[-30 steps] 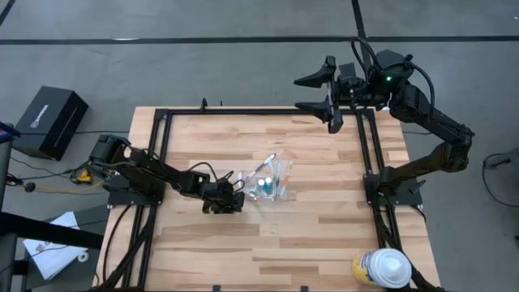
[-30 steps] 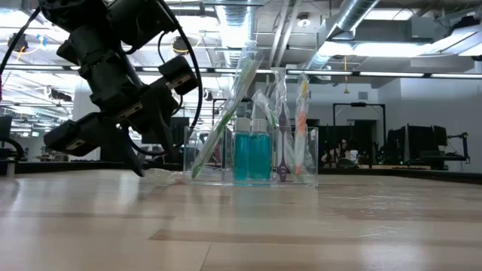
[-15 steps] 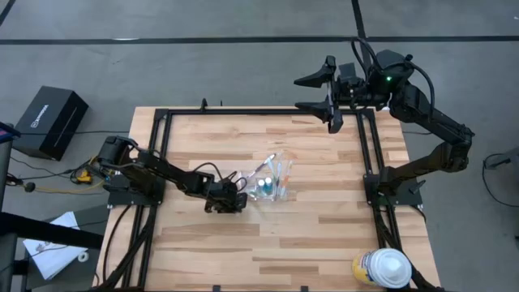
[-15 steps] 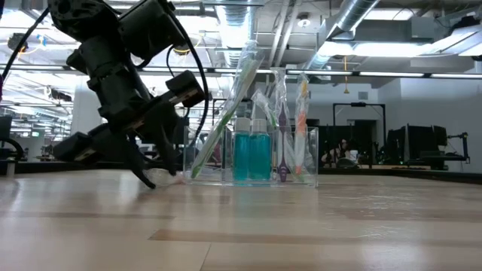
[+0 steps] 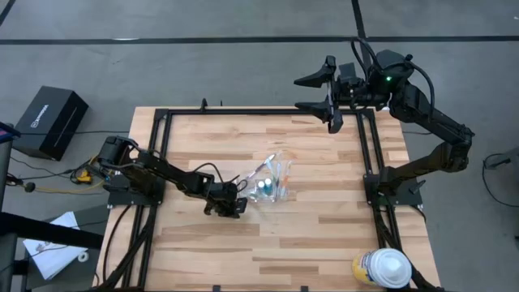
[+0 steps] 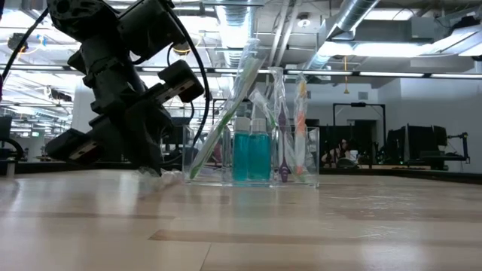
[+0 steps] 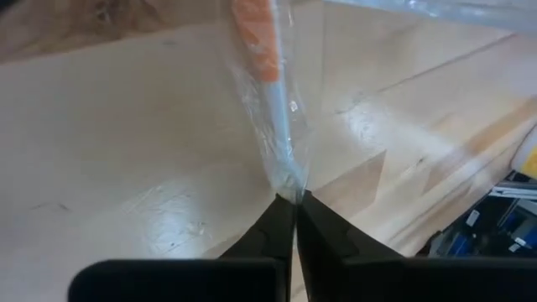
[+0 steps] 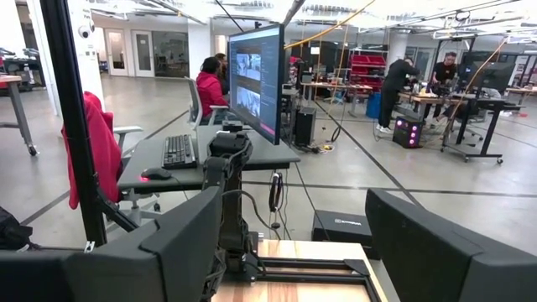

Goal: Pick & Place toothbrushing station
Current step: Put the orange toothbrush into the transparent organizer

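A small clear plastic cup point(image 5: 272, 183) stands near the table's middle, also in the low view point(image 6: 252, 154). It holds several wrapped toothbrushes point(image 6: 226, 113) and two small bottles of teal liquid upright. My left gripper point(image 5: 233, 204) is low at the tabletop just left of the cup, shut on a clear-wrapped toothbrush with an orange part point(image 7: 254, 38). My right gripper point(image 5: 324, 93) is open and empty, raised over the table's far right edge. My left gripper pinches the tip of the toothbrush's clear wrapper point(image 7: 288, 186) between its two shut fingertips point(image 7: 275, 220). The fingers lie along the toothbrush, which runs straight away from them low over the wood. Its far end is out of the frame.
A large white-and-yellow round container point(image 5: 381, 268) stands at the table's near right corner. A black frame point(image 5: 162, 122) runs along the table's edges. A black box point(image 5: 50, 122) sits on the floor beyond the left side. People work in the room behind.
My left gripper has shifted a little toward the table's near edge, and turned at the wrist, its fingertips staying down at the tabletop. The cup and my right arm have kept still.
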Controlling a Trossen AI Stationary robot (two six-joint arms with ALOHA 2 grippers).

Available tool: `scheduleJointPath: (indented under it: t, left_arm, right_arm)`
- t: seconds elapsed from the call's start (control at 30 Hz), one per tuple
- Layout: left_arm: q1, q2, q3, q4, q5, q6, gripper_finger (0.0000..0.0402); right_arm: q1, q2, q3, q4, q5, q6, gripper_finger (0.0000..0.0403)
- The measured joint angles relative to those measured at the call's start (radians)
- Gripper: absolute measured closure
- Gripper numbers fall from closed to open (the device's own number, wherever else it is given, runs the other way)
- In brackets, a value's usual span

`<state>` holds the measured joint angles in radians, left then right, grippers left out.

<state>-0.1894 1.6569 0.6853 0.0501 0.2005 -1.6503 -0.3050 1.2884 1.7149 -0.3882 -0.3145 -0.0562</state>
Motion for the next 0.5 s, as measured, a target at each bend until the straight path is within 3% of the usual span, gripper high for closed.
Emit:
scheduleJointPath:
  t: [0.23,0.5]
  left_arm:
    - [0.000,-0.066,-0.007,-0.006,-0.032,0.019,0.0400]
    - [0.000,-0.271,-0.102,-0.010,-0.104,-0.022,0.0401]
  right_arm:
    - [0.000,0.000,0.000,0.000,0.000,-0.004,0.0117]
    - [-0.005,0.000,0.000,0.000,0.000,-0.005,0.0117]
